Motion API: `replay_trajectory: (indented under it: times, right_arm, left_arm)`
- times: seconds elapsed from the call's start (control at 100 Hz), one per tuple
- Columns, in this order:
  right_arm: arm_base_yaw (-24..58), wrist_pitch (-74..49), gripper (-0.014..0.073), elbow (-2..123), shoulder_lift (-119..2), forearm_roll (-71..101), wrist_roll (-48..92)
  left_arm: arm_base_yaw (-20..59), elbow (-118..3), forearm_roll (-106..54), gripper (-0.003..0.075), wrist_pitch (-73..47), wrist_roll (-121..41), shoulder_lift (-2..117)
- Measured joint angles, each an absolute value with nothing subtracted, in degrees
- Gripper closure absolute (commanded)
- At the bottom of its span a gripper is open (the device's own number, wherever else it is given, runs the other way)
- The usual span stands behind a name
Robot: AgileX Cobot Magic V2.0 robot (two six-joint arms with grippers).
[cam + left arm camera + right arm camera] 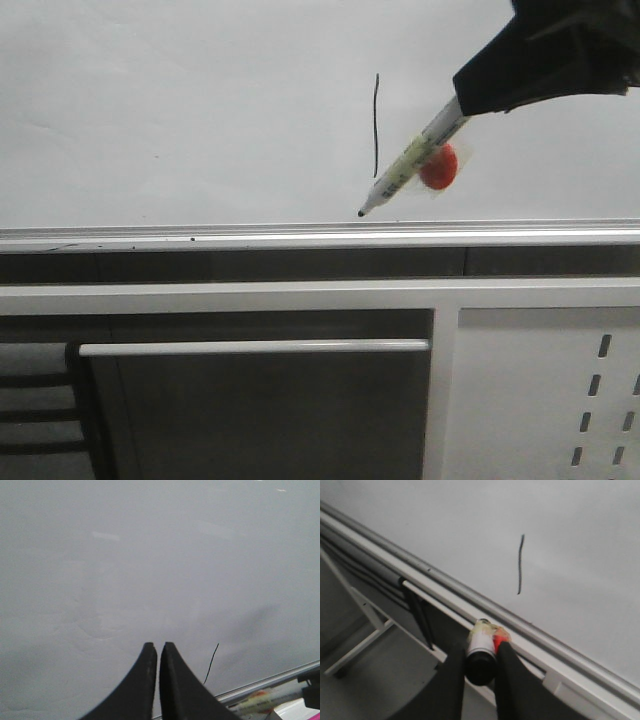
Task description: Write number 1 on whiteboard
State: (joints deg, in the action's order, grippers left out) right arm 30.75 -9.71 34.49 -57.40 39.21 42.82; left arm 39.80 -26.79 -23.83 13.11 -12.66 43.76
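Black right hand (481, 662) clamping marker (410, 160), left hand (156, 652) closed

Soft even light, faint shadows, slightly grainy blur.

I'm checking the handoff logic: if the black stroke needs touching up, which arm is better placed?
Right, likely. Its end effector holds the white marker pen, tip just off the pale grey whiteboard near the thin black vertical stroke. The left end effector is shut and holds nothing.

Black number 1 (375, 125), pale whiteboard (180, 110)
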Motion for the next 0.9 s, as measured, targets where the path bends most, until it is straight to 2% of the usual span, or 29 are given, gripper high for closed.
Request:
replay_trajectory:
  times: [0.16,0.23,0.3,0.42,0.49,0.9]
  right_arm:
    - [30.8,-18.5,0.0637,36.5,-52.7,38.8,42.8]
    - [30.8,-21.4,0.0637,38.3,-52.1,38.7,42.8]
    - [30.8,-23.5,0.0637,40.1,-52.1,38.6,42.8]
    - [30.8,-26.4,0.0637,43.1,-53.0,38.6,42.8]
    - [30.8,-28.4,0.0637,45.0,-54.2,38.5,42.8]
    - [30.8,-39.6,0.0637,53.6,-60.2,37.8,42.8]
  left_arm:
    - [39.8,-26.8,-20.9,0.0733,10.3,-12.7,44.6]
    - [40.8,-27.1,-19.6,0.0686,8.1,-12.7,45.8]
    - [43.0,-28.1,-18.5,0.0605,6.1,-12.7,47.4]
    - [47.9,-30.4,-16.1,0.0417,3.9,-12.8,51.5]
    - [50.2,-31.7,-14.9,0.0339,3.6,-12.8,54.3]
    - [53.3,-36.8,-5.7,0.0323,1.9,-12.9,65.0]
